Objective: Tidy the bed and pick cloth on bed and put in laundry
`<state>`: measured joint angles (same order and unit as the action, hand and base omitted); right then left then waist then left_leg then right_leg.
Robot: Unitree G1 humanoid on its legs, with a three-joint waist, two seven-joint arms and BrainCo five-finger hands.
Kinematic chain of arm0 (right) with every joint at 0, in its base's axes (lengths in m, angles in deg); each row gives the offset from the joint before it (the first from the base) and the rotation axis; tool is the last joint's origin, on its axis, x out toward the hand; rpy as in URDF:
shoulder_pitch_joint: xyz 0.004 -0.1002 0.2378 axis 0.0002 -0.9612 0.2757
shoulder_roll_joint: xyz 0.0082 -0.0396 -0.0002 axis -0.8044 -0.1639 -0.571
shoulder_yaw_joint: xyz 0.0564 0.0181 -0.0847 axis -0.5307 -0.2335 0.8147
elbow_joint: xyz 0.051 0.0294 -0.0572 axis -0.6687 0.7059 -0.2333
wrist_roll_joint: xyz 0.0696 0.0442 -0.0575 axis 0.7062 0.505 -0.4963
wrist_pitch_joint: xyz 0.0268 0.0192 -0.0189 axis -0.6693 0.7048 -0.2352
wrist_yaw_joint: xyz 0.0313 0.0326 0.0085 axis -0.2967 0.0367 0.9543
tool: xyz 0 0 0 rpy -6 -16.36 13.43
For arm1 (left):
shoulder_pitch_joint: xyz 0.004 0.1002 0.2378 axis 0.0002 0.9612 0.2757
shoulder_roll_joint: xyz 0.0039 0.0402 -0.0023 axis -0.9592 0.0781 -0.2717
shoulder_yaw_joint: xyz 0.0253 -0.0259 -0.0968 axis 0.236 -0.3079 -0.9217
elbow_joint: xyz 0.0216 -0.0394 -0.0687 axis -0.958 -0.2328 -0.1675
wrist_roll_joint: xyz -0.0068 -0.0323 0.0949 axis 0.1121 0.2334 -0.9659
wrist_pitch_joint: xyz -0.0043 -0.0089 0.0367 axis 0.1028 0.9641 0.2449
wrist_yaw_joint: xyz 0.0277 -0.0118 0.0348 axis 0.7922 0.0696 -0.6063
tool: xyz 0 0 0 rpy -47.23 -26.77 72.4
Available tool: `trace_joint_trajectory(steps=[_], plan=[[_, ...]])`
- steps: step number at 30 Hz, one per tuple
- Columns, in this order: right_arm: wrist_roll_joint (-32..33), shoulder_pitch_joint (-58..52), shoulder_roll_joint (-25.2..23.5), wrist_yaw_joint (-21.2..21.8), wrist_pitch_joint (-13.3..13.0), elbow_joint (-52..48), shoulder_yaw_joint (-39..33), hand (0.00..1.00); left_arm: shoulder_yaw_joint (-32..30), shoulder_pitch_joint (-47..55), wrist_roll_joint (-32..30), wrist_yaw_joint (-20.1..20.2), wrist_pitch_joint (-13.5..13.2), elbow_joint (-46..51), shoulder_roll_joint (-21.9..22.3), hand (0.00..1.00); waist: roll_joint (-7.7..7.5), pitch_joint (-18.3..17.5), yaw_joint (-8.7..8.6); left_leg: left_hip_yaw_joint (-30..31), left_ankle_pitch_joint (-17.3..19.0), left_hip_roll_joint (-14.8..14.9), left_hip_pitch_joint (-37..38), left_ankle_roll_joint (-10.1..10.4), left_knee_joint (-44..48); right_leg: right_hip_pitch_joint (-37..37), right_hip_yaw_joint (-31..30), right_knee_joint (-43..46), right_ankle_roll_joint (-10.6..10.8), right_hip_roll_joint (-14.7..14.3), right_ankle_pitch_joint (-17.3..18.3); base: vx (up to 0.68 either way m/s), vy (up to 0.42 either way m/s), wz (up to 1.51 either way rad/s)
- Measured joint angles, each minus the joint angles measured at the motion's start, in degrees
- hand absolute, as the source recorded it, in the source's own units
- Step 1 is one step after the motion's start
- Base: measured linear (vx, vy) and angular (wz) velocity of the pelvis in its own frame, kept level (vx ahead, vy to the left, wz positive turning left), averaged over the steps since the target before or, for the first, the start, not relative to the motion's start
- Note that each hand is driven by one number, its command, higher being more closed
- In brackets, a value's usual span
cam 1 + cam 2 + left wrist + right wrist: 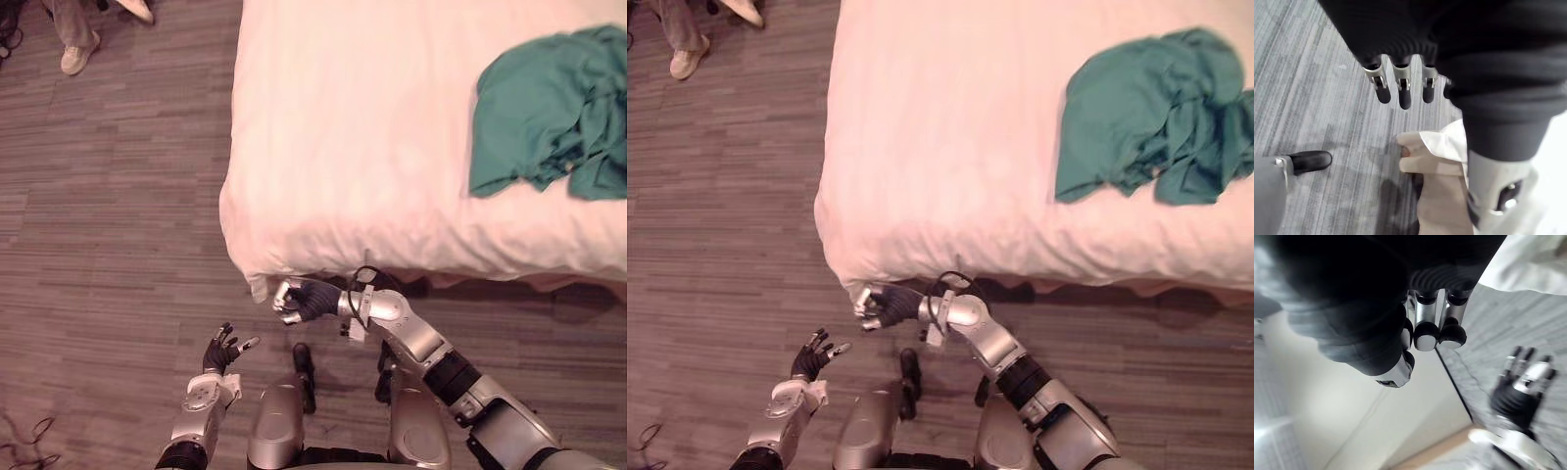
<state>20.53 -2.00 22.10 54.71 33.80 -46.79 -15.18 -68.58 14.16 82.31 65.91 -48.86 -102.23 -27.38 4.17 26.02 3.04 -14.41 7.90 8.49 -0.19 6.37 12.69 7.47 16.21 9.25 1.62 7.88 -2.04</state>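
The cloth (549,108) is a soft teal heap, crumpled into deep folds, lying on the bed (372,127) toward its right side, well apart from both hands. The bed is covered by a smooth pale sheet with a rounded, puffy corner. The right hand (304,300) sits just below that corner's hem, fingers clenched, seemingly on nothing, though the hem is close. The left hand (221,352) hangs lower over the streaked grey plank floor (108,225), fingers spread and released. A person's pale shoe (76,57) stands far off.
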Motion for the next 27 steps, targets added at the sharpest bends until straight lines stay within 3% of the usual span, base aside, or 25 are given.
trace_joint_trajectory(steps=[4, 8, 9, 12, 14, 17, 18, 20, 24, 25, 26, 27], plan=[[0.87, 12.60, 3.03, -5.32, -0.09, 15.82, -12.45, 1.00, 1.74, -2.85, 0.09, 0.18, -0.47, -1.68, 1.03, 0.00, 1.59, 0.19, -0.13, 0.04, 4.76, -1.11, -8.61, -1.39, 10.70, 9.73, -2.42, 11.00, -0.05, 2.98, 3.66, -0.14, 0.061, -0.10], [2.46, 13.26, 8.73, -10.94, -0.25, 28.14, -17.04, 1.00, 3.68, -4.73, 2.14, 0.47, -1.99, -5.61, 2.64, 0.00, 3.74, 1.24, 0.62, -0.65, 6.30, -1.59, -13.89, -2.14, 12.68, 15.49, -4.32, 11.96, 0.62, 3.58, 2.75, -0.18, 0.059, -0.15], [5.14, 10.43, 9.17, -11.27, -2.50, 26.53, -19.13, 1.00, 3.60, -3.71, 6.63, 1.59, -2.18, -5.97, 3.19, 0.00, 4.45, 1.61, 0.19, -1.03, 6.28, -1.75, -13.79, -2.19, 12.47, 15.58, -4.66, 11.41, 0.58, 3.62, 2.37, -0.04, 0.030, -0.15], [7.71, 3.71, 9.22, -12.98, -3.89, 21.30, -24.31, 1.00, 3.02, -2.58, 16.08, 3.96, -2.43, -5.86, 3.17, 0.00, 4.38, 1.64, -0.41, -2.29, 6.29, -1.52, -12.66, -2.16, 12.08, 15.34, -5.40, 11.56, 0.64, 3.50, 2.54, 0.01, 0.010, -0.12], [9.42, -2.13, 8.81, -14.02, -4.75, 17.54, -27.67, 1.00, 1.57, -2.69, 18.39, 5.46, -2.46, -5.35, 3.14, 0.00, 3.82, 1.85, -0.78, -2.76, 6.20, -1.22, -12.24, -1.89, 12.15, 15.09, -5.81, 11.55, 0.62, 3.16, 2.54, 0.06, -0.010, -0.11], [10.77, -18.21, 5.90, -17.78, -3.64, 16.16, -33.86, 1.00, -1.93, -1.66, 17.17, 5.72, -2.61, -3.12, 3.07, 0.00, 1.93, 2.56, -2.13, -4.20, 7.42, 0.09, -9.58, -1.24, 12.45, 12.85, -6.76, 11.37, 0.70, 1.71, 2.67, 0.11, 0.016, -0.27], [11.13, -26.12, 3.61, -18.24, -3.41, 15.92, -36.57, 0.00, -3.60, -0.53, 16.06, 5.73, -2.81, -1.86, 2.90, 0.00, 0.66, 3.09, -3.04, -5.68, 8.32, 0.86, -7.84, -0.91, 12.45, 11.98, -7.83, 11.13, 0.73, 0.79, 2.93, 0.13, 0.032, -0.58], [11.20, -35.24, 1.52, -18.36, -3.34, 15.31, -39.23, 0.00, -5.28, 0.51, 13.32, 5.56, -2.86, -1.13, 2.84, 0.00, -0.56, 3.64, -4.22, -7.67, 9.61, 1.99, -5.66, -0.48, 12.47, 10.81, -9.22, 10.08, 0.65, -0.70, 3.01, 0.13, 0.052, -0.73], [11.21, -51.11, -2.08, -16.76, -3.66, 16.00, -41.36, 0.00, -6.12, 1.15, 2.41, 5.26, -3.26, -0.92, 2.15, 0.00, -4.55, 1.48, -9.63, -13.85, 10.10, 3.14, 0.03, 0.22, 8.84, 9.07, -13.13, 7.20, 0.23, -3.58, 2.09, 0.16, 0.046, -0.70], [11.23, -51.85, -2.71, -16.19, -3.60, 16.55, -41.35, 0.00, -6.15, 1.19, 0.68, 5.22, -3.30, -0.92, 2.09, 0.00, -5.07, 0.97, -9.78, -15.56, 9.96, 3.52, 1.25, 0.43, 8.03, 9.06, -12.32, 6.84, -0.12, -3.88, 2.16, 0.17, 0.022, -1.31], [11.08, -52.32, -4.07, -14.53, -2.84, 18.63, -41.32, 0.00, -6.11, 1.70, -3.56, 5.00, -3.30, -0.90, 2.23, 0.00, -6.28, -0.11, -9.65, -20.90, 9.69, 4.19, 4.77, 0.91, 5.90, 8.65, -3.91, 7.84, -3.03, -1.70, 4.51, 0.14, 0.029, -1.51], [10.94, -51.78, -4.93, -13.19, -2.39, 20.17, -40.86, 0.00, -5.87, 2.31, -5.33, 4.99, -3.24, -0.99, 2.07, 0.00, -6.66, -0.83, -9.24, -24.10, 9.60, 4.38, 6.90, 1.08, 4.85, 8.38, 0.88, 8.53, -3.36, -0.31, 4.81, 0.20, 0.026, -1.95]])
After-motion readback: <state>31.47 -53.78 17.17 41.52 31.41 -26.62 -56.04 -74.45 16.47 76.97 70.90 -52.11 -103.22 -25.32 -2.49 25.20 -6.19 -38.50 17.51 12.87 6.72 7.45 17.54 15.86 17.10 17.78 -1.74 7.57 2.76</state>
